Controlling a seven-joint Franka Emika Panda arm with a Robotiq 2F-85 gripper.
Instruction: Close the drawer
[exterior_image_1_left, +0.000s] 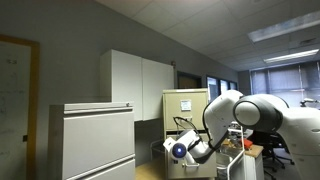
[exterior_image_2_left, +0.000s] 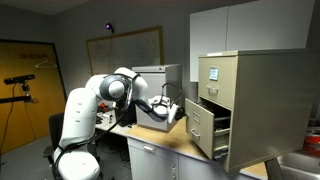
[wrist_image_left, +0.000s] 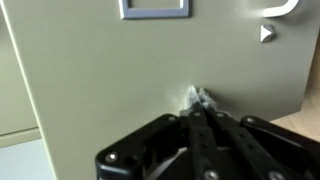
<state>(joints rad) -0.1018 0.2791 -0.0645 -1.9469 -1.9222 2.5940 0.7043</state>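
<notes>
The beige-tan drawer (exterior_image_2_left: 201, 127) of the tall narrow filing cabinet (exterior_image_2_left: 255, 90) stands pulled out partway in an exterior view. My gripper (exterior_image_2_left: 180, 113) is against its flat front. In the wrist view the drawer front (wrist_image_left: 90, 70) fills the frame, with the label holder (wrist_image_left: 153, 8) and a pale handle (wrist_image_left: 281, 8) at the top edge. My gripper (wrist_image_left: 200, 98) is shut, empty, its fingertips touching the front below the label holder. The cabinet also shows in an exterior view (exterior_image_1_left: 185, 102), where my arm (exterior_image_1_left: 235, 115) hides the drawer.
A wide pale grey lateral cabinet (exterior_image_1_left: 95, 140) stands beside the tan cabinet. White wall cupboards (exterior_image_1_left: 138, 85) hang behind. The tan cabinet sits on a wooden counter (exterior_image_2_left: 170, 140). A camera tripod (exterior_image_2_left: 20, 85) stands by a yellow door.
</notes>
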